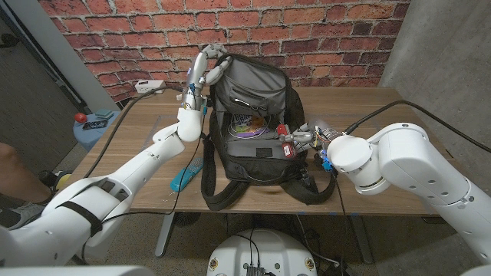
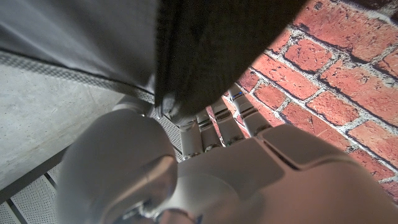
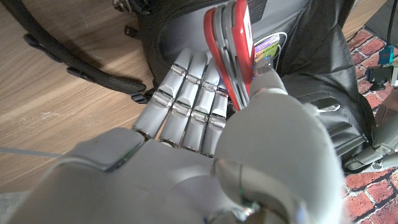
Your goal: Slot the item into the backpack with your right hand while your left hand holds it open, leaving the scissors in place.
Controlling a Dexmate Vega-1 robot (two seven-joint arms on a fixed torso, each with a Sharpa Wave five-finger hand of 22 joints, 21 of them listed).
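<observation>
backpack mouth is wide open but the item is only pinched

backpack [image 1: 249, 130] stands on the wooden table [image 1: 360, 103] with its top flap pulled up and back. the left hand [image 1: 201, 80] grips the upper edge of that flap; in the left wrist view its fingers [image 2: 211, 127] curl around dark fabric, so it is closed on the bag and keeping the mouth open. the right hand [image 1: 307, 138] sits at the bag's right rim, holding a thick red item [image 3: 231, 50] between the thumb and the fingers [image 3: 186, 93], the item standing on edge and pointing toward the opening. something colourful already lies inside the bag, just past the red item.

likely failures, as i judge them:
- the hold on the item looks like a pinch across its thick, layered body; if it catches the rim or the zip on the way in, it could twist out and drop onto the table rather than inside
- the right hand is bulky next to the opening; pushing in hard could drag the whole bag, since only the flap is held
- if the left hand slackens or the fabric slides through its fingers, the flap would fall over the mouth and block the way
- a blue-handled tool [image 1: 184, 175], probably the scissors, lies on the table just beside the left strap [image 1: 209, 180]; a shifted bag or strap could nudge it, and it has to stay put
</observation>
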